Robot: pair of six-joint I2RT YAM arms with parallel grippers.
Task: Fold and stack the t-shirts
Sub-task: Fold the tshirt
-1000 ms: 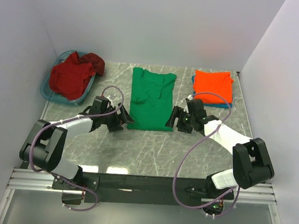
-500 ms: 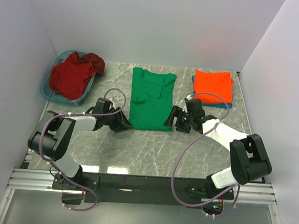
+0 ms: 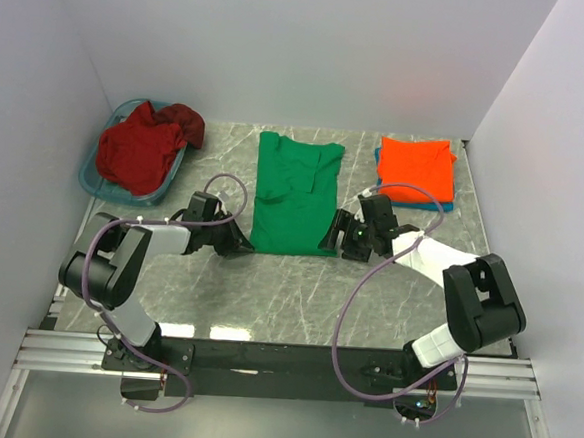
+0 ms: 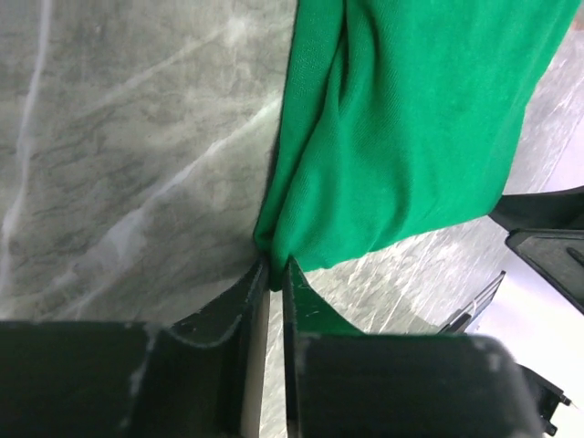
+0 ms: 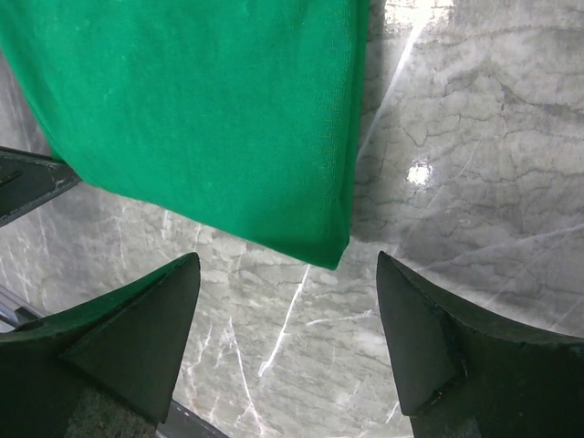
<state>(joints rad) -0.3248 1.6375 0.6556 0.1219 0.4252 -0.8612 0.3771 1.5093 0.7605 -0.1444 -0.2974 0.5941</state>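
Left wrist: left gripper (image 4: 272, 266) pinches green t-shirt (image 4: 411, 128) corner; right gripper (image 5: 287, 263) gapes empty at the opposite corner, and likely must clamp before folding.

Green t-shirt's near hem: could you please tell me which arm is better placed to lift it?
Left, probably: the left gripper pinches a near corner of the green t-shirt, while the right gripper is open, straddling the other corner ungripped.

One green fabric t-shirt (image 3: 294, 194), folded into a long strip, lies flat on the grey marble tabletop (image 3: 297, 290). The left claw (image 3: 240, 238) is at its near left corner, the right claw (image 3: 331, 234) at its near right corner. Beyond the right claw, a folded orange t-shirt (image 3: 416, 168) sits on a blue garment (image 3: 443, 204). Beyond and left of the left claw, dark red t-shirts (image 3: 136, 153) are heaped in a teal plastic tub (image 3: 89, 180).
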